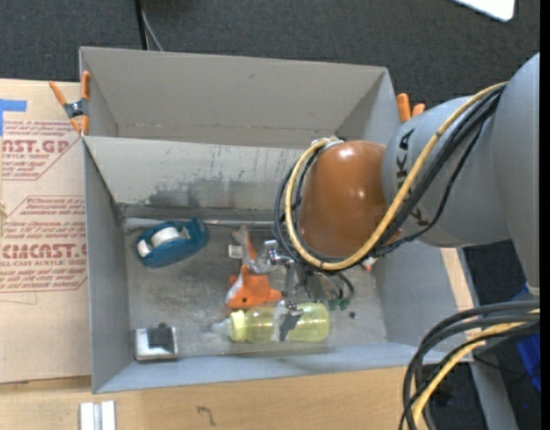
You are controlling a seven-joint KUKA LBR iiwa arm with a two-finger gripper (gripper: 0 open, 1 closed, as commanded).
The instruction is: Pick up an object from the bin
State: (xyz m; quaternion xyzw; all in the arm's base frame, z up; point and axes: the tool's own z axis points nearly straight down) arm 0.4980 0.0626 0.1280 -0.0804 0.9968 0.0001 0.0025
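gripper [288, 315] is low in the bin [103, 240], its tip at the yellow-green clear bottle [248, 328], which lies on its side along the front wall, right of centre. whether the gripper is open or closed cannot be told from this angle, and nothing is seen to be held. an orange toy-like piece [250, 290] lies just behind the bottle, touching it or nearly so. a blue tape dispenser [172, 240] and a small grey-and-black block [157, 340] lie well apart to the left. assessment: the step in hand appears to be closing on the bottle. recommended: grip across the bottle's narrow width near its middle, since a smooth round body may roll or slip out; stay clear of the orange piece so it is not pinched along with it; lift straight up, away from the front wall.
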